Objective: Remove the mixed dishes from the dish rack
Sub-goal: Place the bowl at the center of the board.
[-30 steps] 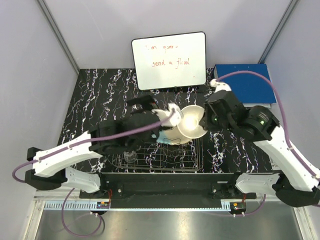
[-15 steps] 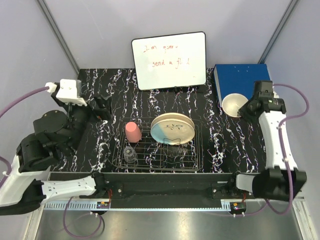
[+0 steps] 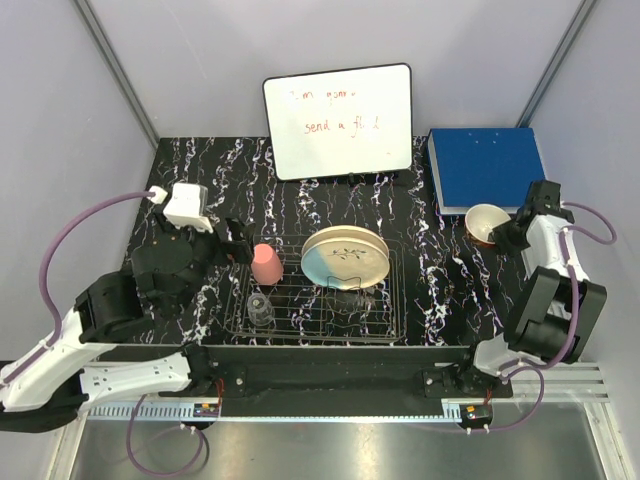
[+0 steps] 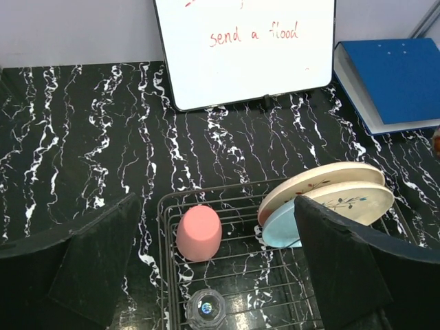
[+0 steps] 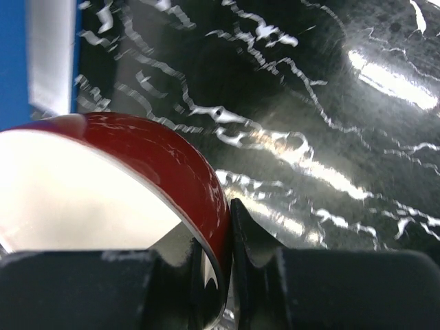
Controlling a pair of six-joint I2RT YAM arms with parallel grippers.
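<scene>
Bowl [image 3: 486, 221]: one, cream inside, red-brown outside, out of the rack [image 3: 320, 318], at the right of the tabletop [image 3: 200, 170] just beside the blue binder [image 3: 485, 165]. Cannot tell if its foot is down. Right pincer [image 5: 230, 230] is clamped across its rim, one finger inside, one outside. Glazed ware, so likely stiff, slick and chippable; a rim pinch looks right, set down softly. In the rack: two plates leaning together, about the same size, one [image 4: 323, 180] behind the other; probably heaviest, best taken by the upper edge. One pink cup [image 4: 199, 232], mouth down, light, take it around the body. One small glass [image 4: 205, 309] near the front, fragile and slippery. Left pincer [image 3: 238, 243] is spread wide, holding nothing, just left of the cup. One whiteboard [image 3: 338, 120] stands at the back.
</scene>
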